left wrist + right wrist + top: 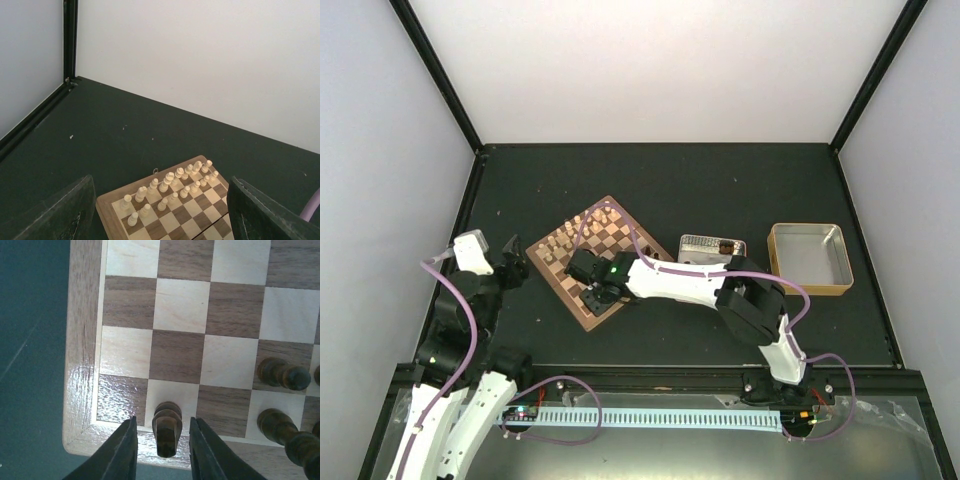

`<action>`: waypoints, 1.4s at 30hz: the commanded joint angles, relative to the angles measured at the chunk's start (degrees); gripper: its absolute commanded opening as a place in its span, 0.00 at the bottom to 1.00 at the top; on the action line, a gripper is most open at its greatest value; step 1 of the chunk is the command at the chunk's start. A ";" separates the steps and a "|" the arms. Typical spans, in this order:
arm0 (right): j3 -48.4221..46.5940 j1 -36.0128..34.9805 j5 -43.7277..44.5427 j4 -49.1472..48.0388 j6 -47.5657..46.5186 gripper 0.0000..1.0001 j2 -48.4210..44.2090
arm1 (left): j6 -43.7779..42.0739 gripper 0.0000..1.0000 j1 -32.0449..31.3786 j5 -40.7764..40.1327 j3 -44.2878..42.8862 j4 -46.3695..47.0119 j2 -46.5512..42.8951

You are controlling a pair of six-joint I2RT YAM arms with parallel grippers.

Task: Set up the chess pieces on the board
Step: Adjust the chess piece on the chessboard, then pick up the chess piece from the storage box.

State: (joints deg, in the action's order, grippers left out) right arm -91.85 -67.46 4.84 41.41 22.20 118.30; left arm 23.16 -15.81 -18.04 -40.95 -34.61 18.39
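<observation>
**Top view.** Board (610, 243) set cornerwise on the dark table (720, 190). Right gripper (592, 296) poised over the board's near corner, with its arm reaching in from the board's right. Left gripper (513, 262) off the board's left corner, clear of the rim and pointed toward it. Silvery tin (705, 243) just right of the board; contents too small to tell. Tan tray (810, 258) farther right of the board, beyond the tin and apart from it.

**Right wrist view.** Fingers (120, 452) released, one to either side of a single dark chess piece (166, 427). Thin gap visible on each side, nothing grasped. Piece upright on a light square in the board's outermost row, second square from the corner, just inside the rim. Other dark chess pieces (282, 374) farther along the same edge of the board, on its two outermost rows and partly cut off by the frame.

**Left wrist view.** Fingers (60, 212) spread wide and empty, framing the board from the side. Pale cream pieces (170, 182) standing in two rows along the board's far edge, opposite the dark pieces. Middle squares of the board bare.
</observation>
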 commanded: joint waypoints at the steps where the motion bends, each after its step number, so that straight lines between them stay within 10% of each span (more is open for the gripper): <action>1: 0.62 0.18 -0.01 -2.01 1.27 0.33 -4.07 | -0.01 0.74 0.34 -1.11 0.08 1.43 0.60; 18: 29.48 17.59 10.44 -13.97 14.62 0.43 -32.33 | -0.09 0.76 0.31 0.12 0.40 1.87 1.54; 42: 32.61 29.60 4.93 -18.04 11.82 0.33 -18.12 | 0.03 0.76 0.43 0.34 0.44 1.99 3.17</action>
State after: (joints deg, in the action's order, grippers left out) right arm -57.01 -38.30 8.49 24.77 34.74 98.94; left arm 23.16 -15.75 -17.76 -40.25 -33.82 21.17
